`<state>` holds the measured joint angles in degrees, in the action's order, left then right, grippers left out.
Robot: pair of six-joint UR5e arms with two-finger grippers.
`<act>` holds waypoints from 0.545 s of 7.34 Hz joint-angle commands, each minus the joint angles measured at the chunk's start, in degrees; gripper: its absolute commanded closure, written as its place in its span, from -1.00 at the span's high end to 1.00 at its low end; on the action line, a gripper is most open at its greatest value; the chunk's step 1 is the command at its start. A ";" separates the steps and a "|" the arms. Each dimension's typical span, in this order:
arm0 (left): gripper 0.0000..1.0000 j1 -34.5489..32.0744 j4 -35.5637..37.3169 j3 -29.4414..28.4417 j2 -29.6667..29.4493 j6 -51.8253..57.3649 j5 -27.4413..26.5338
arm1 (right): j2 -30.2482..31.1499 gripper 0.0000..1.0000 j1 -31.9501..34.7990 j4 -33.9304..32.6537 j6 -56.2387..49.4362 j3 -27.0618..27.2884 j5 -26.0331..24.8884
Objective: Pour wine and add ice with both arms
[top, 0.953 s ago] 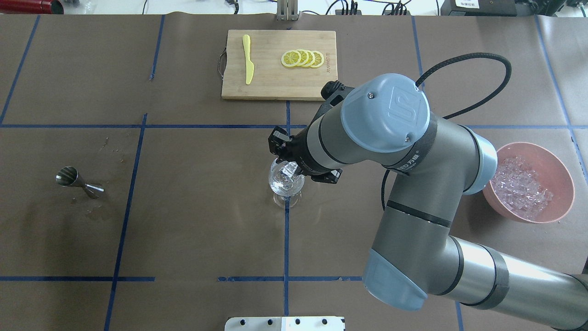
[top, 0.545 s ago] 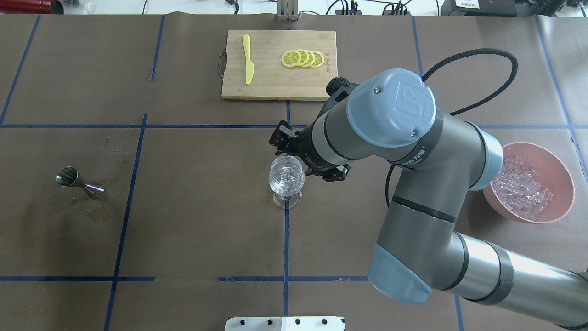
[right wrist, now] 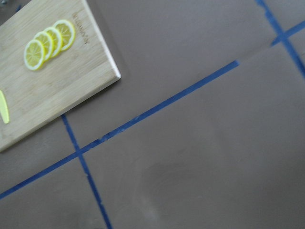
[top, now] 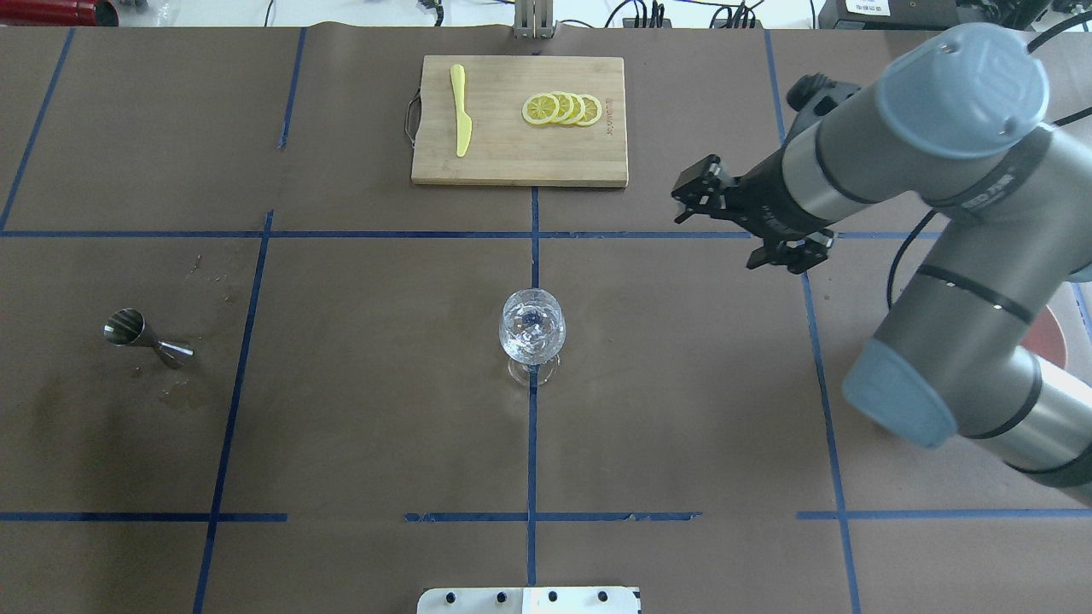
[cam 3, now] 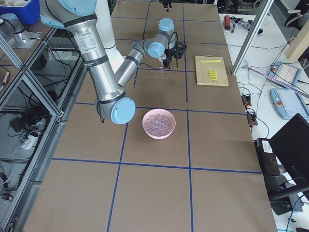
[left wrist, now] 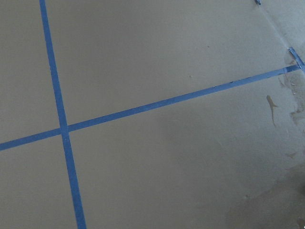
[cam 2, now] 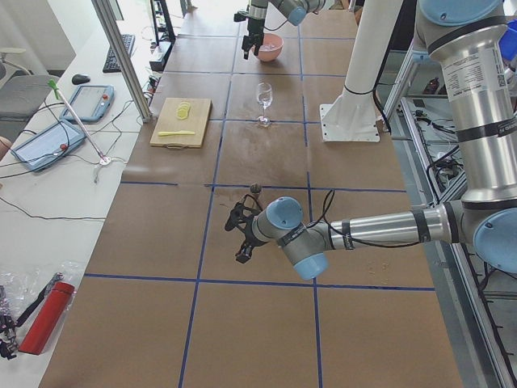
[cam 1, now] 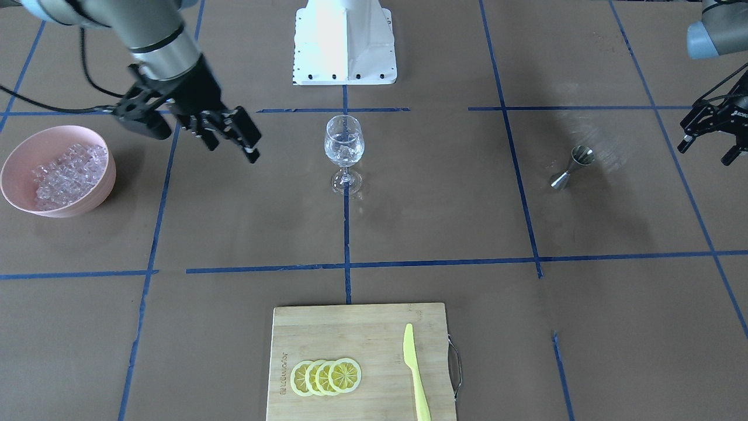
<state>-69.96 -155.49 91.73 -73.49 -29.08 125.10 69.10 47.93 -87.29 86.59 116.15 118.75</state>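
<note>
1. The right gripper [cam 1: 232, 146] is held above the table [cam 1: 438, 222] with its jaws apart. Nothing is gripped between them.
2. This gripper is positioned between the wine glass [cam 1: 344, 146] and the pink bowl [cam 1: 14, 153]. Neither is touched.
3. The right arm [top: 938, 162] is extended from the robot's right side. Most of the pink bowl is hidden by it in the overhead view.
4. The left gripper [cam 1: 704, 151] is recorded at the edge of the front-facing view, jaws apart and empty. It is located well apart from the wine glass, beyond the jigger [cam 1: 571, 169].
5. The wine glass is found upright on a blue tape line [top: 531, 443] near the table's centre. Clear cubes [top: 531, 335] are observed inside its bowl. Whether liquid is present cannot be told.
6. The bulk of the ice [cam 1: 65, 171] is heaped in the pink bowl on the robot's right side.
7. The jigger appears to be standing upright on the robot's left side, touched by nothing.
8. A cutting board [cam 1: 350, 330] is placed at the table edge far from the robot. On it, 4 lemon slices [cam 1: 326, 377] are laid overlapping in 1 row. A yellow knife [cam 1: 416, 374] is laid beside them, apart.
9. In the left wrist view, only taped table surface is shown.
</note>
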 commanded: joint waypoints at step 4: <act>1.00 -8.41 31.81 1.43 -9.97 15.21 10.41 | 16.75 1.00 32.37 -0.78 -60.46 -12.33 16.34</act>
<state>-74.38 -136.30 92.32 -79.05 -20.64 132.47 83.65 74.43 -87.73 40.12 107.79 133.39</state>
